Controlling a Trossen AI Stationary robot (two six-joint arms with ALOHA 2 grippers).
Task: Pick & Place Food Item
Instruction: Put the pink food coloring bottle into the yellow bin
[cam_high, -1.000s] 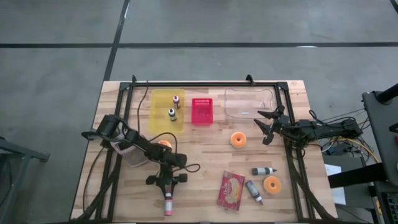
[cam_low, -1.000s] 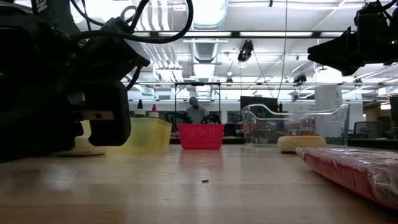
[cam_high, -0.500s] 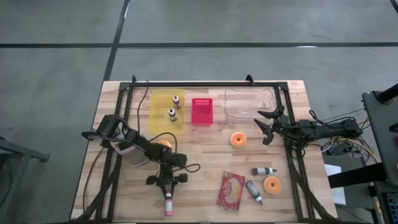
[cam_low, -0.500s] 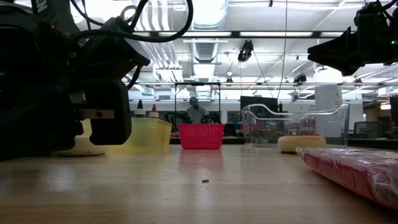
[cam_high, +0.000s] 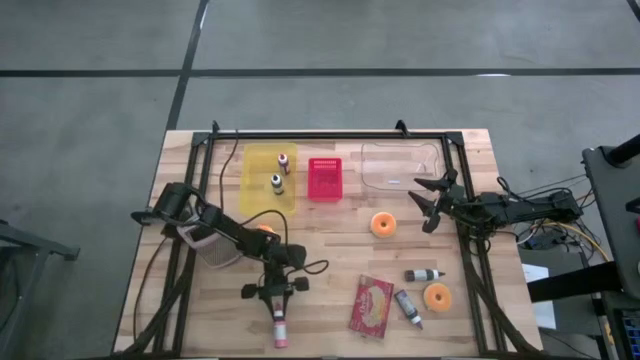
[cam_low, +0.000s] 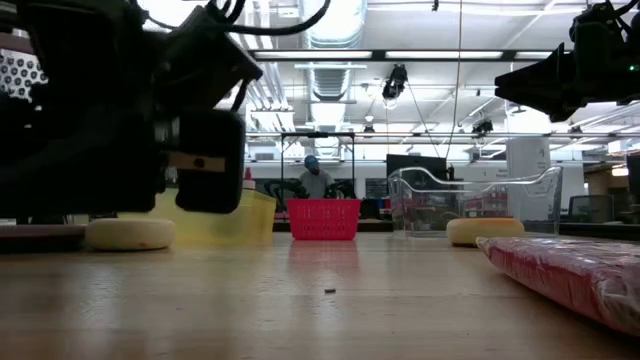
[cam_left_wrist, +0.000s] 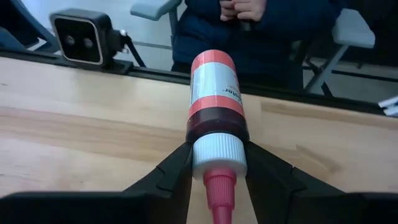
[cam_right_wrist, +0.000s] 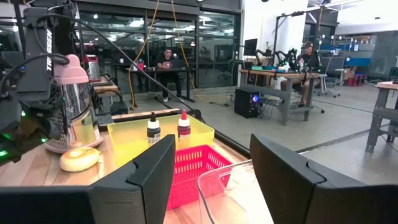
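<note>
A red bottle with a white cap lies near the table's front edge, its base toward that edge. My left gripper is shut on its cap end; the left wrist view shows the bottle reaching out past the fingers. My right gripper waits open above the table's right side, beside a clear container, with nothing between its fingers. My left gripper pinches the bottle's white cap between its two fingers, the red nozzle pointing back between them. The fingers come from the table's far side, slanting a little down, and lie along the bottle. Whether the bottle is clear of the table I cannot tell.
A yellow bin with two small bottles, a red basket and the clear container line the far side. A grater and a pale bun sit by the left arm. Two orange rings, a red packet and two tubes lie right.
My left gripper has gone a little toward the table's right edge and up, rolling slightly, and the bottle has shifted right with it. In the low view the gripper has risen off the pale bun, which now shows whole.
</note>
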